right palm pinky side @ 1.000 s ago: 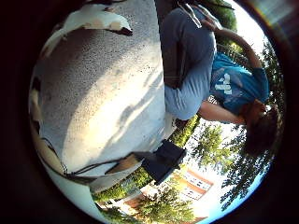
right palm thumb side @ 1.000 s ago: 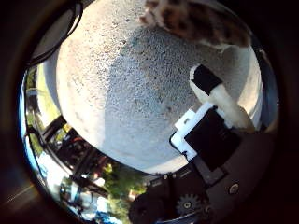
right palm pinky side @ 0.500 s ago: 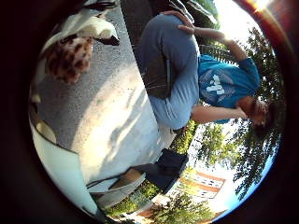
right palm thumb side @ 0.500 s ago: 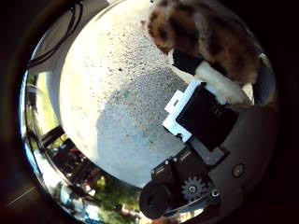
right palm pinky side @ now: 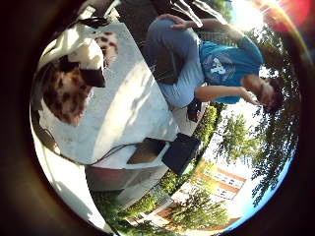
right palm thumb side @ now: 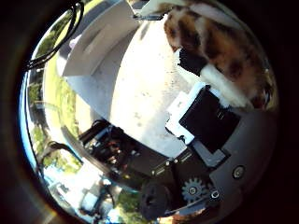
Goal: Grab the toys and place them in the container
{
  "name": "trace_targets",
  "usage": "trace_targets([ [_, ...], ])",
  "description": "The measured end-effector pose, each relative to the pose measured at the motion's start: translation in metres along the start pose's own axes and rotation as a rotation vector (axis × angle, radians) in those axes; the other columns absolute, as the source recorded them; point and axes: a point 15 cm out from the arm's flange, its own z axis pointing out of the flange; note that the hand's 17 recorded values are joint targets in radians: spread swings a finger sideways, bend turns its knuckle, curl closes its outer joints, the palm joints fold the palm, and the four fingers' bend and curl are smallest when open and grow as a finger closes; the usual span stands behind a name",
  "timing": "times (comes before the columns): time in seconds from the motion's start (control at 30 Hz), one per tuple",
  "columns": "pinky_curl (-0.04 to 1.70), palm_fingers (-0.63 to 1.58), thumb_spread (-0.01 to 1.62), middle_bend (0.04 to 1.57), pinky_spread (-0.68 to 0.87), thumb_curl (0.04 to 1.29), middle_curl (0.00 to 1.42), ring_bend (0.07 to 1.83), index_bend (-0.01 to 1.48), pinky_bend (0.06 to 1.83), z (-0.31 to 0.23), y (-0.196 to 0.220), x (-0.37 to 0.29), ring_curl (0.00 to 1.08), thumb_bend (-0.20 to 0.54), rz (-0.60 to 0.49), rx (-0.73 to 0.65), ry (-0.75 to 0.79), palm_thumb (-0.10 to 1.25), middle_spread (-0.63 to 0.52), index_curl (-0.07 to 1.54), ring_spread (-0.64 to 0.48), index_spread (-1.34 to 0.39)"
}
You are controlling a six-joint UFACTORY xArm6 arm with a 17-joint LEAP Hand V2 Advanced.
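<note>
One spotted plush toy (right palm thumb side: 219, 42) pinched by hand (right palm thumb side: 210, 112) fingers, pale concrete table (right palm pinky side: 128, 113), sunlit trees (right palm pinky side: 266, 147) around

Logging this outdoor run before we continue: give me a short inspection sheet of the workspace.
Surface: pale concrete tabletop, partly sunlit, partly shaded.
Job's things: brown-spotted plush toy close to the palm; container not identified.
Clutter: dark boxes at the tabletop's edge.
Robot hand: robot hand, a fingertip against the plush; grip cannot be told.
Cables: left out.
Surroundings: trees, a brick building, grass; a seated person beside the table, touching nothing of the job.
</note>
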Motion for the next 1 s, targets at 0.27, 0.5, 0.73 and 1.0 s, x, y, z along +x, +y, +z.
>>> trace_targets([
  [0.27, 0.68, 0.86, 1.12, 1.22, 0.13, 0.65, 1.08, 1.43, 0.73, 1.62, -0.102, 0.027, -0.124, 0.85, -0.018, -0.07, -0.009, -0.187, 0.99, -0.23, 0.25, -0.12, -1.1],
  [0.5, 0.72, 0.83, 1.12, 1.24, 0.12, 0.68, 1.09, 1.45, 0.77, 1.65, -0.18, 0.004, -0.196, 0.86, -0.014, -0.124, 0.069, -0.229, 0.99, -0.23, 0.3, -0.13, -1.15],
  [0.73, 0.76, 0.8, 1.12, 1.27, 0.11, 0.7, 1.1, 1.48, 0.78, 1.66, -0.218, -0.069, -0.212, 0.87, -0.016, -0.056, 0.128, -0.207, 0.98, -0.22, 0.38, -0.13, -1.19],
  [1.0, 0.81, 0.72, 1.13, 1.31, 0.11, 0.7, 1.1, 1.52, 0.76, 1.64, -0.192, -0.159, -0.218, 0.87, -0.036, 0.053, 0.155, -0.222, 0.91, -0.21, 0.52, -0.13, -1.22],
])
